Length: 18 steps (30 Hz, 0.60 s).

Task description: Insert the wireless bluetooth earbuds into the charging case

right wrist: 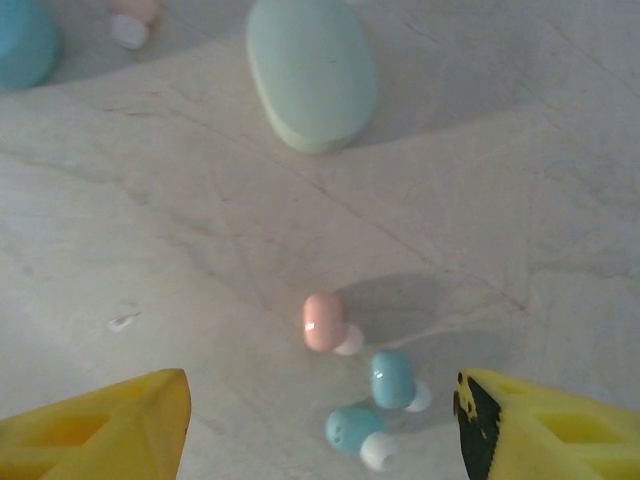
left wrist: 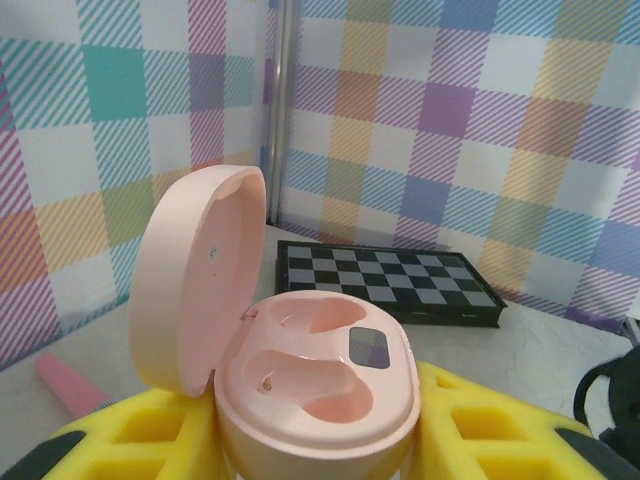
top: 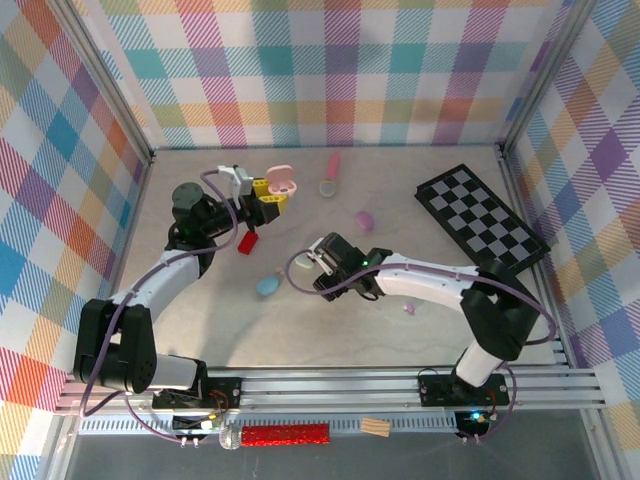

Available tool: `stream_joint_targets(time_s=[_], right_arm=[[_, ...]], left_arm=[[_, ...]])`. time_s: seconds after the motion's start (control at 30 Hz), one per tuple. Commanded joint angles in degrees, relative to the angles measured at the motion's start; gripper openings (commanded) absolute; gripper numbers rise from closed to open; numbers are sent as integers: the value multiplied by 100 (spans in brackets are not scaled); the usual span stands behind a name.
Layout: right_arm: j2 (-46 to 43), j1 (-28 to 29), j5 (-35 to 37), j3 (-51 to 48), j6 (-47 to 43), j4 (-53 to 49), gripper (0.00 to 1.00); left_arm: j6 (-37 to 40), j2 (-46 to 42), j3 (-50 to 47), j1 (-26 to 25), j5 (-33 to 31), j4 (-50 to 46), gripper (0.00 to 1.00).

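My left gripper [top: 272, 196] is shut on a pink charging case [left wrist: 320, 370], its yellow fingers [left wrist: 490, 430] pressing both sides. The case's lid [left wrist: 190, 280] stands open and both of its moulded wells are bare. The same case [top: 283, 180] is held up at the back left of the table. My right gripper [right wrist: 320, 440] hangs open just above the tabletop, near the table's middle [top: 303, 268]. Between its yellow fingertips [right wrist: 110, 430] lie three earbuds: a pink earbud [right wrist: 322, 322] and two blue earbuds [right wrist: 392, 380] [right wrist: 350, 430], all with white tips.
A mint case [right wrist: 310, 70] lies shut ahead of the right gripper, with a blue case [right wrist: 20, 40] and another pink earbud [right wrist: 135, 20] beyond. A purple case [top: 365, 218] and a folded chessboard [top: 480, 220] lie to the right. A red piece [top: 248, 241] lies under the left arm.
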Motion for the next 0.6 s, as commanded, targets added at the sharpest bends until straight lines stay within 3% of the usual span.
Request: stream_joint_targets(time_s=[0.0, 0.2, 0.57], right_arm=[[369, 127, 729, 489, -147, -507, 68], [1050, 168, 894, 1125, -174, -1082, 63], [1867, 249, 1034, 1879, -120, -1737, 42]], left_arm=[[81, 29, 183, 116, 80, 232, 39], [39, -14, 229, 127, 133, 248, 39], [122, -87, 239, 136, 141, 159, 39]])
